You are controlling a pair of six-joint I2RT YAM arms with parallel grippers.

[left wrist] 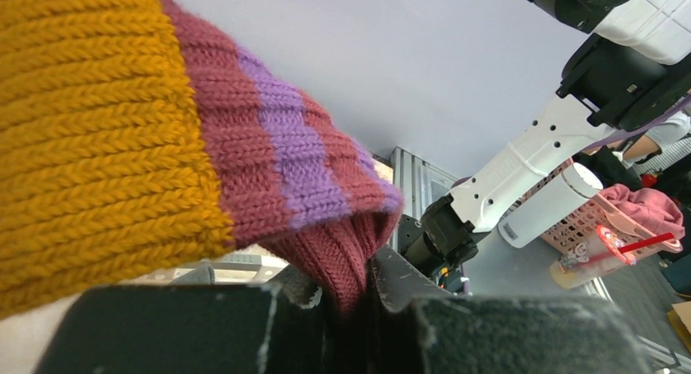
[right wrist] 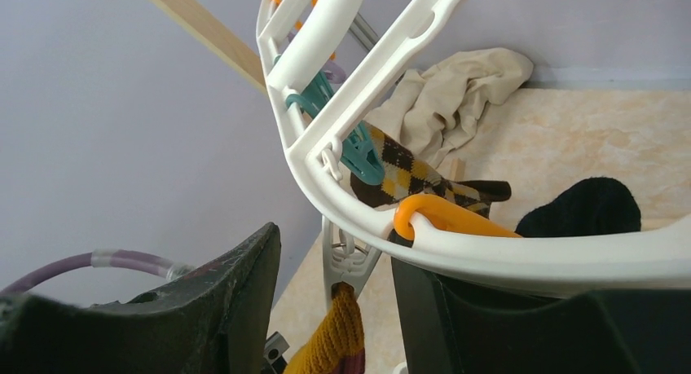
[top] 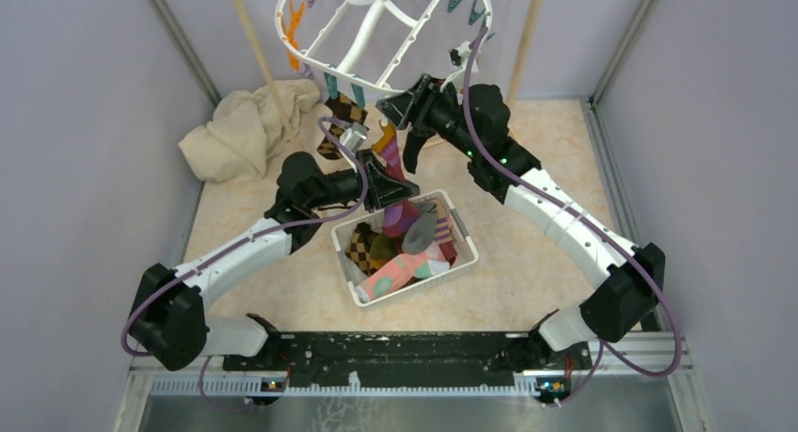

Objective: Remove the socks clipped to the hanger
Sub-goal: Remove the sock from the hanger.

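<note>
Here, left gripper (left wrist: 358,297) clamps the striped sock (left wrist: 269,162) (right gripper (right wrist: 334,252) gapes at the hanger (right wrist: 367,72)).

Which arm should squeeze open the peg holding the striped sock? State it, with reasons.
Right. The right fingers straddle the white peg under the hanger rim, where the striped sock hangs. The left fingers are shut on that sock lower down.
</note>
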